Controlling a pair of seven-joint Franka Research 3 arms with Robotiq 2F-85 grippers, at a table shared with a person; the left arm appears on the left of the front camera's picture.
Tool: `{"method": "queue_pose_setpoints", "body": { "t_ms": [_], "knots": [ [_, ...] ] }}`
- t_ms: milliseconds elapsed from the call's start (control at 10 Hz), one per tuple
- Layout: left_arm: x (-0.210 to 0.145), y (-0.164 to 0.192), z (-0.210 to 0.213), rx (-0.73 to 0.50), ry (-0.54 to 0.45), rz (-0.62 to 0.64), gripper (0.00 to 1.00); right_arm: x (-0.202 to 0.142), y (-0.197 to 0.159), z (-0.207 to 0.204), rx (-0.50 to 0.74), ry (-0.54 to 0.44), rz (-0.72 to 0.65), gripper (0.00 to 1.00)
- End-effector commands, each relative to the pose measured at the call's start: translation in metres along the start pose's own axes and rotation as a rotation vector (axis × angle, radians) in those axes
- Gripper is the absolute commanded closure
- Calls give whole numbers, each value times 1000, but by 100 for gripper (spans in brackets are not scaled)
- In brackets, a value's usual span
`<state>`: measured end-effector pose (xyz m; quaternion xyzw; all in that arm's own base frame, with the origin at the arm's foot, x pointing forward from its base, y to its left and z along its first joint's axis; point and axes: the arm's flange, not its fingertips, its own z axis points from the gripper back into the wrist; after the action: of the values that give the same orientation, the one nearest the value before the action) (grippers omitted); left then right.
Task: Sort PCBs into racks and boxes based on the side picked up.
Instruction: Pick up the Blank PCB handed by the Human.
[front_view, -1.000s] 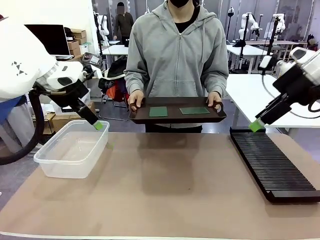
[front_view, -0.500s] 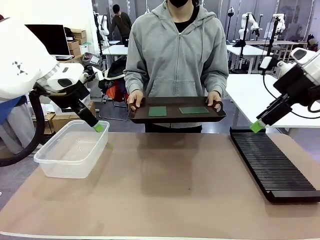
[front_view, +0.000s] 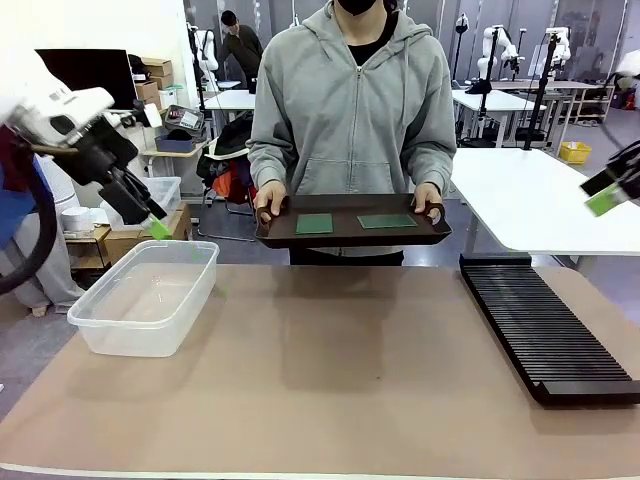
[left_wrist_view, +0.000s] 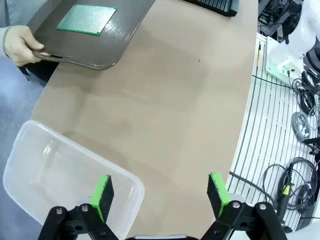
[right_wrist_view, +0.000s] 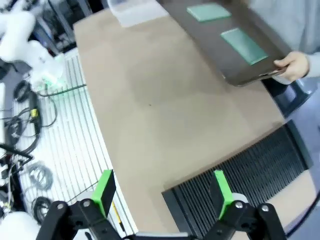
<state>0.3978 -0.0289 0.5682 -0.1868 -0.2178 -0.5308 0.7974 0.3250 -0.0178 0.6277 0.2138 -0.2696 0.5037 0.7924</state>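
A person at the far side holds a dark brown tray (front_view: 352, 235) with two green PCBs on it: a squarer one (front_view: 315, 223) and a longer one (front_view: 388, 220). The clear tub (front_view: 147, 296) sits at the table's left, the long black slotted rack (front_view: 545, 325) at its right. My left gripper (front_view: 155, 228) hangs above the tub's far left corner, raised and open (left_wrist_view: 160, 192) with nothing between its fingers. My right gripper (front_view: 606, 198) is at the right edge, high above the rack, open (right_wrist_view: 162, 190) and empty. The right wrist view shows both PCBs (right_wrist_view: 243, 45) (right_wrist_view: 208, 11) on the tray.
The brown table top (front_view: 330, 370) lies bare between tub and rack. Cables and a slatted floor (left_wrist_view: 280, 145) run along the table's near edge. Behind the person stand white tables (front_view: 530, 200), boxes and other equipment.
Both arms have pulled back and upward, away from the middle: the left gripper up and left from over the tub, the right gripper up and right off the rack. The tray has stayed still.
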Motion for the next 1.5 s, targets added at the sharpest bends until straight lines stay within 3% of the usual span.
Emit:
{"method": "queue_pose_setpoints", "body": {
  "t_ms": [0, 200, 600, 900, 1400],
  "knots": [
    [-5, 17, 19, -4, -39, -21, 0, 4, -18, 28, 49, 9, 35, 0],
    [-9, 20, 47, 73, -41, -64, 0, 6, -24, 58, -9, 23, 30, 0],
    [-21, 25, 80, 159, -96, -28, 0, -12, -43, 90, -77, -86, 50, 0],
    [-36, 26, 90, 158, -209, 1, 0, -34, -45, 97, -105, -216, 66, 0],
    [-59, 37, 90, 160, -206, 20, 0, -69, -49, 94, -105, -282, 34, 0]
  ]
}}
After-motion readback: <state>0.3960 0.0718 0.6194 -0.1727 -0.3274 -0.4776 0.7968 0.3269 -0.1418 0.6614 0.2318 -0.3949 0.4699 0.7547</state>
